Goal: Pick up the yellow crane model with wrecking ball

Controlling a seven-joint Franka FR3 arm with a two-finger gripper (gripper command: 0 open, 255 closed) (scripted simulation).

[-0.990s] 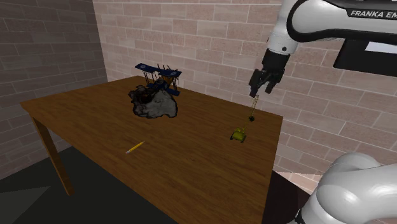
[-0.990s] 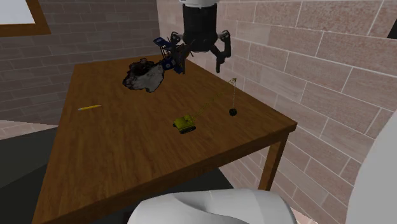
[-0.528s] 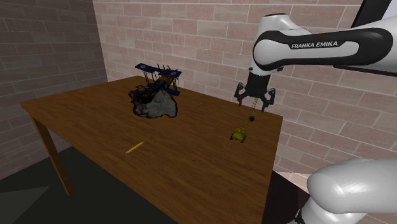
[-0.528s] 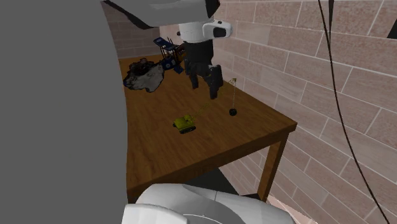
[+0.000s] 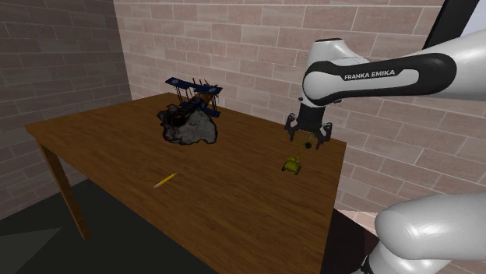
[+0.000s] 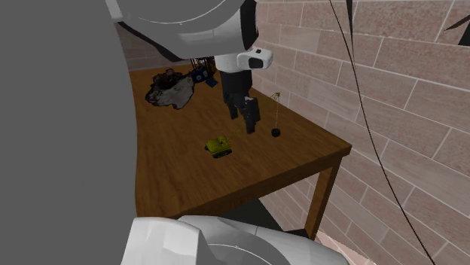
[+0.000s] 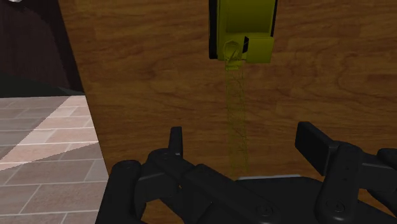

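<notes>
The yellow crane model's tracked body (image 5: 292,164) stands on the wooden table (image 5: 117,148) near its wall-side end. Its thin lattice boom (image 6: 276,95) rises toward the wall, and the black wrecking ball (image 6: 276,132) hangs from the tip just above the tabletop. My black gripper (image 5: 308,138) hangs low over the boom, beside the ball, and is open. In the wrist view the boom (image 7: 236,114) runs from the crane body (image 7: 243,28) down between the two spread fingertips (image 7: 315,143), touching neither. In the second exterior view the gripper (image 6: 248,120) sits between the body (image 6: 219,146) and the ball.
A blue biplane model (image 5: 193,92) stands behind a dark grey lumpy heap (image 5: 188,126) at the table's far side. A yellow pencil (image 5: 163,180) lies mid-table. A brick wall (image 5: 257,47) runs close behind. The table's edge (image 7: 73,57) and the brick wall lie beside the gripper.
The arm has lowered from high above the boom tip down to the boom, close to the table, and the hand has turned. The crane has not moved.
</notes>
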